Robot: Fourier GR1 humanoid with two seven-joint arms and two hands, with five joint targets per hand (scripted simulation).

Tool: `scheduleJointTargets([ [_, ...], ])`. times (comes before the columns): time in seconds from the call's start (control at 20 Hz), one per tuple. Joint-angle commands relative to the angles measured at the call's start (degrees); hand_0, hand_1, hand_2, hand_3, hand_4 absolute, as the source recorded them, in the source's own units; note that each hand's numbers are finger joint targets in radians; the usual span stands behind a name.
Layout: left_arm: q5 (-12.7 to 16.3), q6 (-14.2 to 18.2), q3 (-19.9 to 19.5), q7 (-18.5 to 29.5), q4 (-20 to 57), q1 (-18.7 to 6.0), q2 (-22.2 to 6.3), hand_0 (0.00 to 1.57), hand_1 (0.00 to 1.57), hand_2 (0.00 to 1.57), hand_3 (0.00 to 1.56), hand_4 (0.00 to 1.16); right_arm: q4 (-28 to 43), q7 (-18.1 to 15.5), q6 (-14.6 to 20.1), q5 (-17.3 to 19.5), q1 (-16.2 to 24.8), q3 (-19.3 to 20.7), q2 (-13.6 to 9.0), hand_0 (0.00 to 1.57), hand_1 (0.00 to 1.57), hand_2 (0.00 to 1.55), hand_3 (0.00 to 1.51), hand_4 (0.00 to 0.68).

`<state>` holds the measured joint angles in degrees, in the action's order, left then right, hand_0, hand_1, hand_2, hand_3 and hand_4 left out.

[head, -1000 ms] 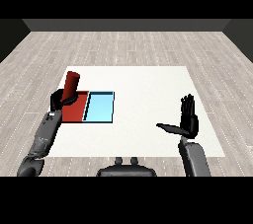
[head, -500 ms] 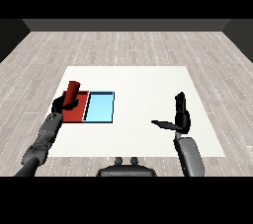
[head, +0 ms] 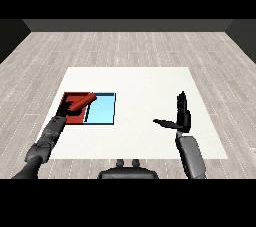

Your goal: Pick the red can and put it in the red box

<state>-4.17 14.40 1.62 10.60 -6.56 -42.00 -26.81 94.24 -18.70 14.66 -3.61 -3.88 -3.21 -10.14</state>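
place: bare test room, lab-like | floor: pale grey wood planks on all sides | walls: dark, plain wall at the far end | furniture: one white table only | on it: red tray touching light blue tray, side by side near its left edge

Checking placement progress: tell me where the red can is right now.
In the head view's left, the red can lies tilted over the red tray, held by the left robot hand, beside the light blue tray.
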Motion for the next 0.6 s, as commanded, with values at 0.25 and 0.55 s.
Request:
scheduleJointTargets([
  [0.25,-1.15,0.73,-0.58,0.03,2.62,-0.94,-3.88,0.0,0.0,0.0,0.0,0.0,2.45,-0.23,-2.17,-1.16,1.77,0.62,-0.14,0.0,0.0,0.0,0.0,0.0],
  [0.55,12.65,3.97,-14.23,18.08,-9.66,-1.37,-2.43,0.0,0.0,0.0,0.0,0.0,1.46,-2.5,-3.01,-3.02,1.85,1.41,0.77,0.0,0.0,0.0,0.0,0.0],
])
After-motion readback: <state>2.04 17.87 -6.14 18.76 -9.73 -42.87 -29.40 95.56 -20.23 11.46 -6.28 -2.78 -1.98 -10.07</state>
